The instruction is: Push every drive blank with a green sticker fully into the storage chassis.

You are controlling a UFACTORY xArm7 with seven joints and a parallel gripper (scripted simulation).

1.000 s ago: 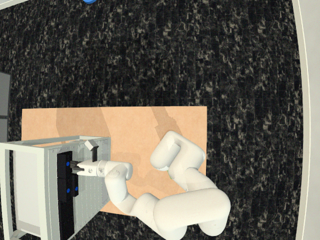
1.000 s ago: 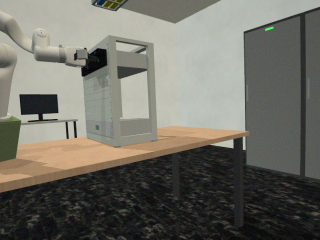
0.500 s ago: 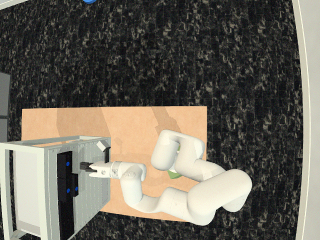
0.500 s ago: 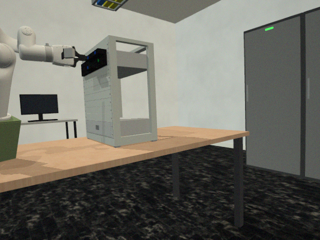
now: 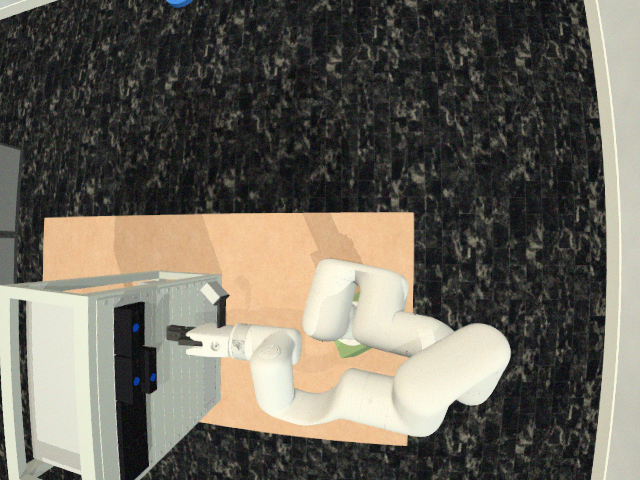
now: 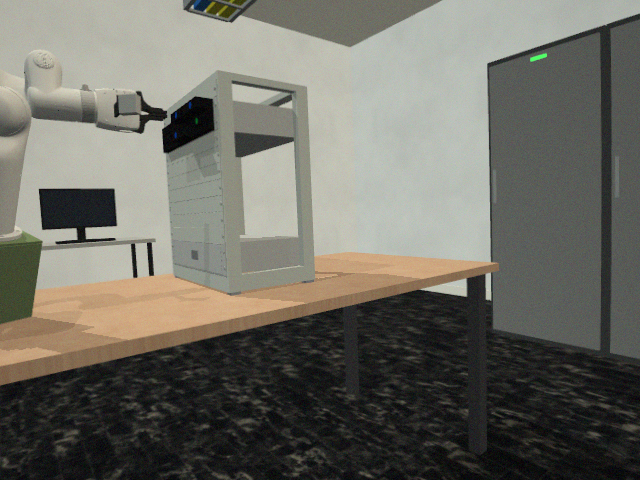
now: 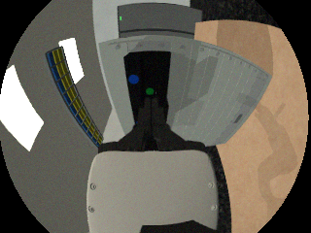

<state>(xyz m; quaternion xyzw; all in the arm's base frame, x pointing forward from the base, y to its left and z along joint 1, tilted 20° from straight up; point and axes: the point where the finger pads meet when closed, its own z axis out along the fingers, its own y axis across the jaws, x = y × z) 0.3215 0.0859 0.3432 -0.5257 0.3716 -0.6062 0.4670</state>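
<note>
The grey rack (image 6: 237,180) stands on the wooden table, with the black storage chassis (image 6: 188,124) at the top of its front. In the side view three blanks carry blue stickers (image 6: 177,114) and one carries a green sticker (image 6: 196,120). From above I see only blue stickers (image 5: 135,327), and one blue-sticker blank (image 5: 149,369) stands out furthest. My gripper (image 5: 173,333) (image 6: 157,113) is shut and empty. It points level at the chassis front, a short gap away. In the wrist view the shut fingertips sit just below the green sticker (image 7: 150,91), with a blue sticker (image 7: 134,80) to its upper left.
My arm's green base block (image 6: 18,273) stands at the table's near left end. Grey cabinets (image 6: 563,196) line the right wall. A desk with a monitor (image 6: 77,209) stands behind the table. The rack's lower front holds grey panels (image 6: 199,206).
</note>
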